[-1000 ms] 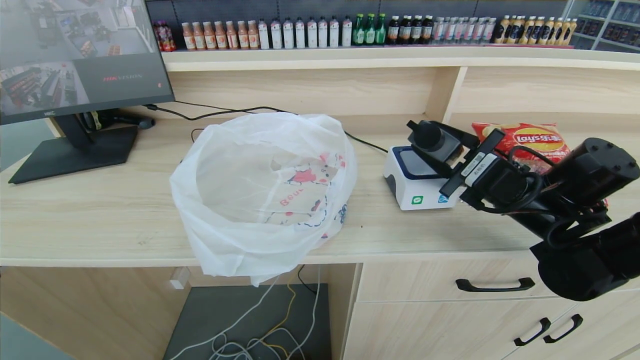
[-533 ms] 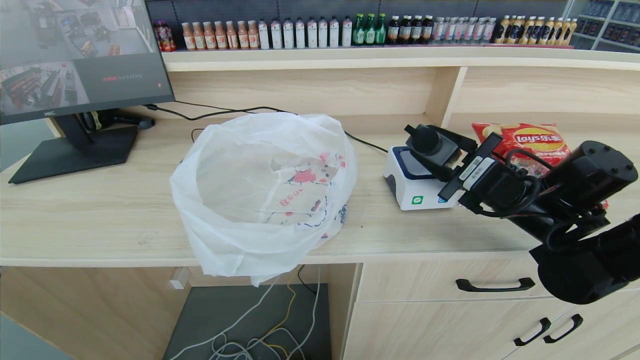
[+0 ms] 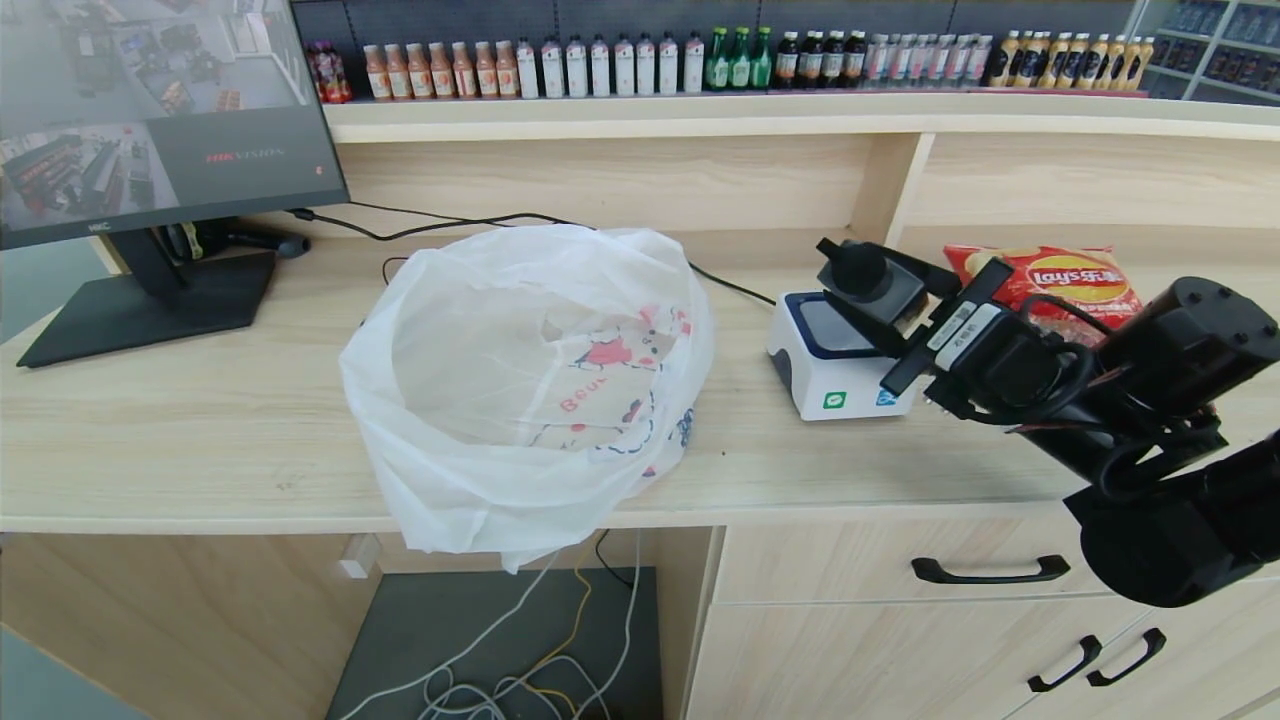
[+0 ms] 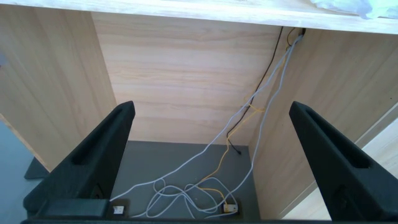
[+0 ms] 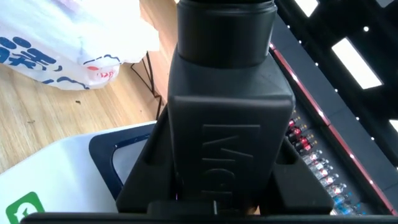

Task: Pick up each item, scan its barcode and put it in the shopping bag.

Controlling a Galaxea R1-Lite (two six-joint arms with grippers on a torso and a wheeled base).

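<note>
R gripper (image 3: 893, 303): fingers clenched on black item (image 3: 866, 281) (squared body, round cap), gripped at the body so one broad face stays free for the scan.
Black item: held just above scanner (image 3: 825, 375), not touching it. In the R wrist view the item (image 5: 227, 124) hangs over the scanner's (image 5: 56, 180) window. Judged step: barcode read. Can't tell if the code faces the window.
Scanner: on table (image 3: 200, 430), between shopping bag (image 3: 480, 480) and chips bag (image 3: 1080, 280), so pick, scan and drop run in one line.
Shopping bag: mouth wide open, upright at table's front edge, prob. so the item can be dropped in with no help from the L arm.
Chips bag: lies flat beyond R arm, well apart from shopping bag; not yet scanned, by its place.
L gripper (image 4: 211, 111): fingers released, wide apart, nothing between; hangs below table level facing cables (image 4: 205, 186), parked clear of the work.
</note>
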